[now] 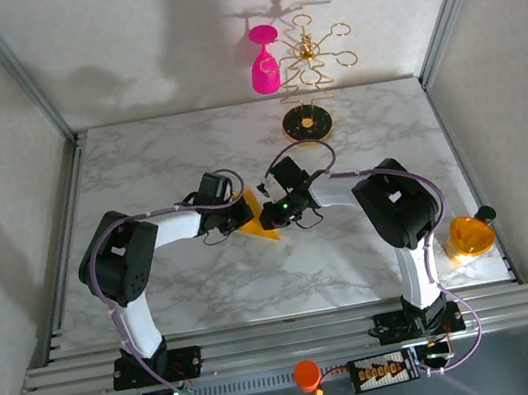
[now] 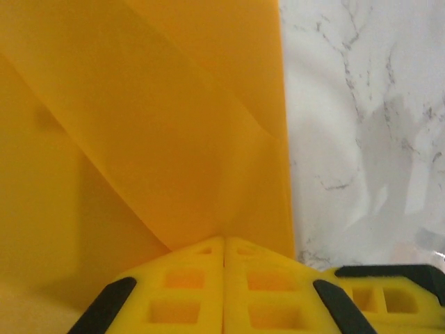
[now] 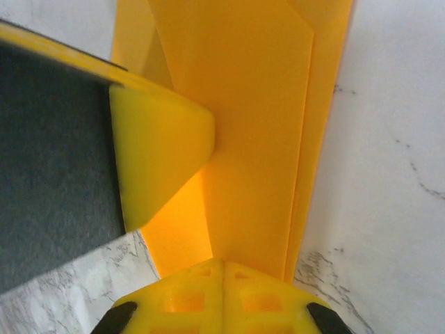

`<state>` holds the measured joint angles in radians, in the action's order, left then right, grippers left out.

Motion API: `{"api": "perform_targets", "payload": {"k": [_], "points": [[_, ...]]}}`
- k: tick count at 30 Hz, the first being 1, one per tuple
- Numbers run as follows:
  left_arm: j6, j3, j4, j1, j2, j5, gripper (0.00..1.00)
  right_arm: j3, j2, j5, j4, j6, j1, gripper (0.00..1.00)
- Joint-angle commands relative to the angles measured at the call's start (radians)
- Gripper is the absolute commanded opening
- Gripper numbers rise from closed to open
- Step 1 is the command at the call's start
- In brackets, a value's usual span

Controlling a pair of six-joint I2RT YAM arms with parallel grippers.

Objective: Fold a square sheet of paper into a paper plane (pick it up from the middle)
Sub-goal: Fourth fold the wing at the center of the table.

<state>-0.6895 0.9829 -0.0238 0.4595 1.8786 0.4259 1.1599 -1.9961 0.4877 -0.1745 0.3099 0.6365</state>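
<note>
Two folded layers show in the square sheet of paper (image 1: pixel 264 226), lying centre-frame on the marble table (image 1: pixel 136 158); its long axis runs up-frame ahead of both jaws; left gripper (image 2: pixel 224 242) and right gripper (image 3: pixel 222 264), jaws pressed together, flank it equally near.

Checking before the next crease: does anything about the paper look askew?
Slightly. In the right wrist view, the paper has a top flap that stops short of the layer beneath, leaving a narrow strip along the right side. No tear shows.
</note>
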Motion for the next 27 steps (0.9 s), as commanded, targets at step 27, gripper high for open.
{"api": "perform_targets", "payload": {"k": [27], "points": [[0.051,0.135,0.113,-0.257,-0.098,-0.063,0.12,-0.091,-0.046,-0.103,-0.094,0.003,-0.002,0.04]]}}
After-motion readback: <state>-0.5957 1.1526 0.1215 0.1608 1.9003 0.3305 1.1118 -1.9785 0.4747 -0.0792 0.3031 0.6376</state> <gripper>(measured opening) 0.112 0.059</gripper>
